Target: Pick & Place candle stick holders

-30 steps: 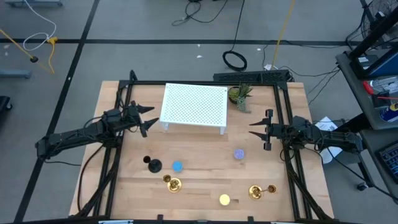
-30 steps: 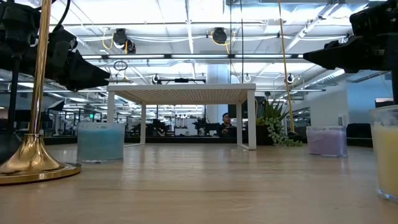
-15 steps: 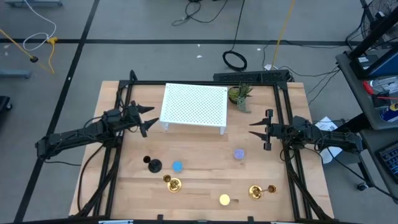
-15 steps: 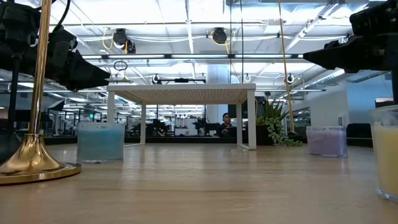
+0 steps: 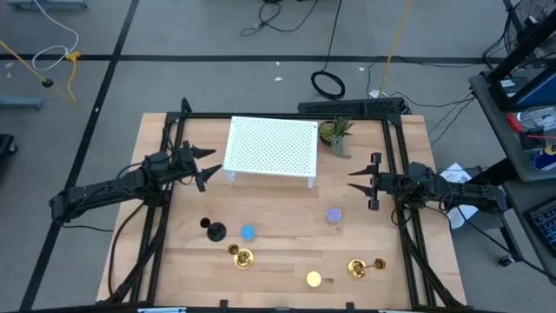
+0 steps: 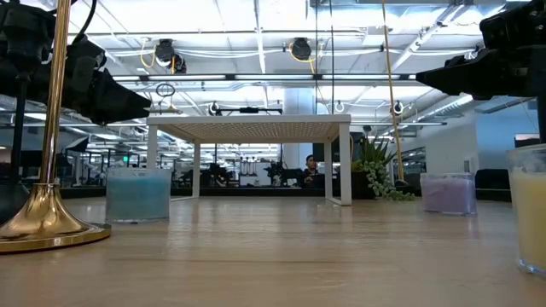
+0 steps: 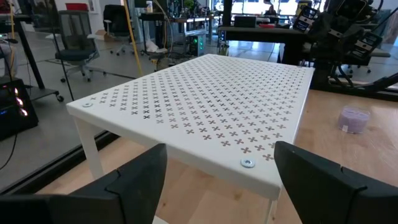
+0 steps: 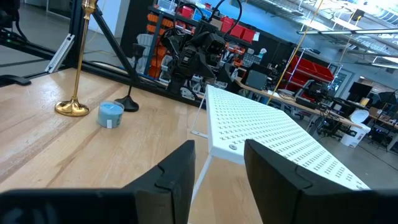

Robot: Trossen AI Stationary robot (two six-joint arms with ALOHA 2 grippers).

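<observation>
Three holders near front worktop [image 5: 287, 252] edge: black [image 5: 215, 230], gold [image 5: 242, 256] upright, gold [image 5: 358, 268] tipped over. Likely rigid, slick metal, top-heavy; best gripped low on stem. Both jaws spread, empty, flanking rack [image 5: 271, 149].

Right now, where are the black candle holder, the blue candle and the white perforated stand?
black candle holder [image 5: 214, 230], high view, on its round base
blue candle [image 5: 248, 232], high view, on its top face
white perforated stand [image 5: 271, 149], high view, on its top panel

The white shelf [image 5: 271, 151] sits at the upper middle of the table [image 5: 287, 243]; a plant [image 5: 335, 136] is just right of it; three candle stick holders [image 5: 241, 255] and three candles [image 5: 248, 232] sit lower down.
</observation>
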